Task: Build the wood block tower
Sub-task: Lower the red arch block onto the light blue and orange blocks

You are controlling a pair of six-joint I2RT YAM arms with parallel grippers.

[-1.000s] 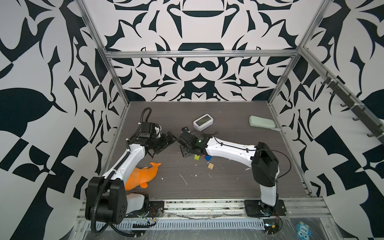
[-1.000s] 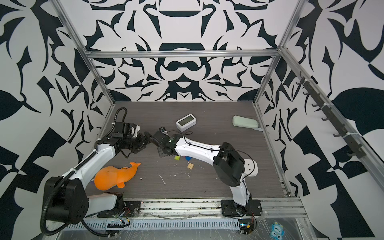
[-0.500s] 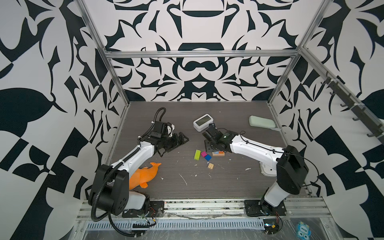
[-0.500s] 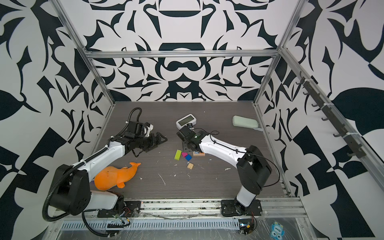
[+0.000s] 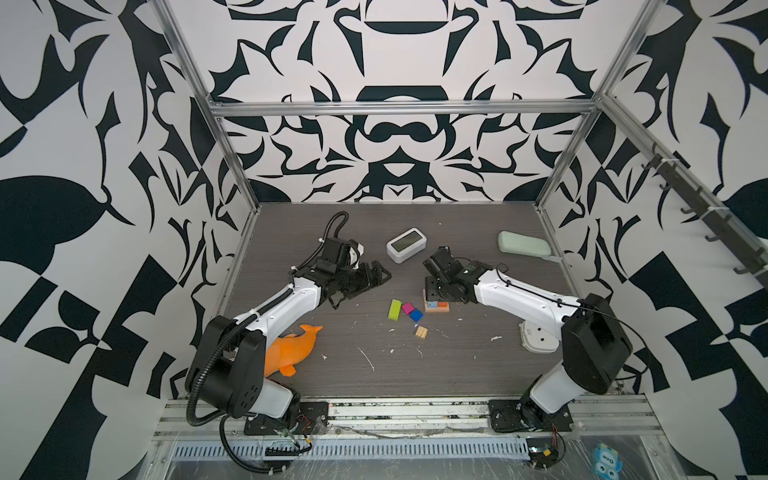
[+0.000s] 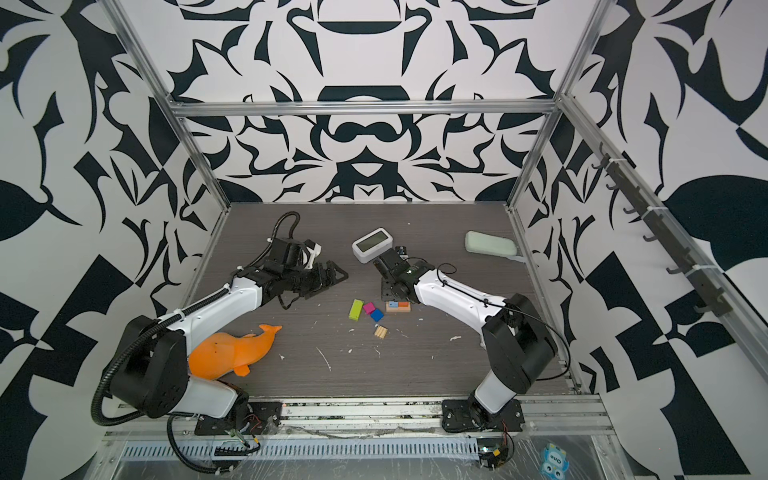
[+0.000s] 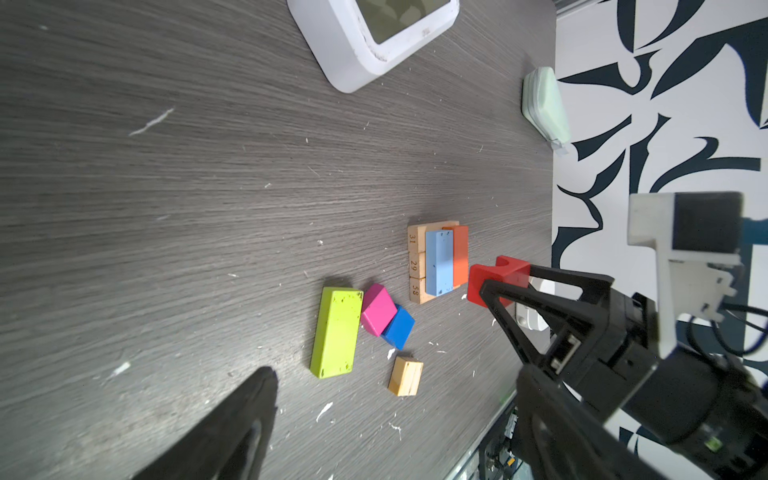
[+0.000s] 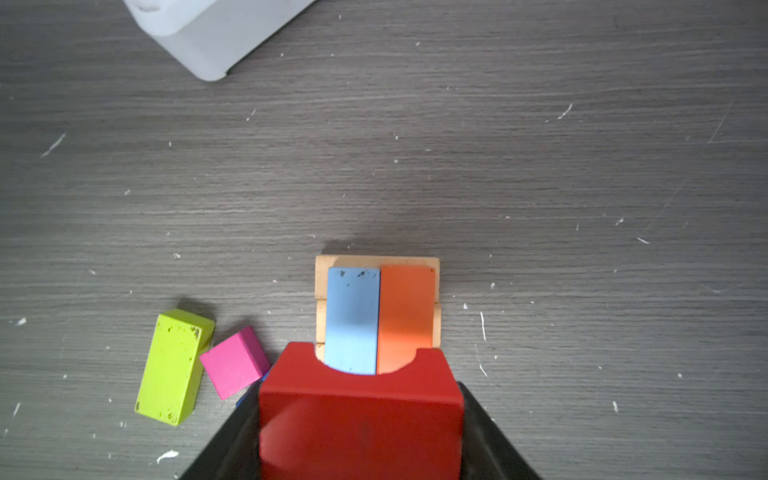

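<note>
A red notched block is gripped between the jaws of the right gripper, which are closed partway on its sides. It is held over one end of the tower — three tan bars laid side by side, with a light blue bar and an orange bar set across them. Whether it touches the tower cannot be told. In both top views a lime green bar, a magenta cube and a dark blue cube are seen bunched at nine o'clock of the tower, and a tan cube lies apart at seven o'clock. The left gripper is spread wide and empty — at ten o'clock of the loose blocks.
</note>
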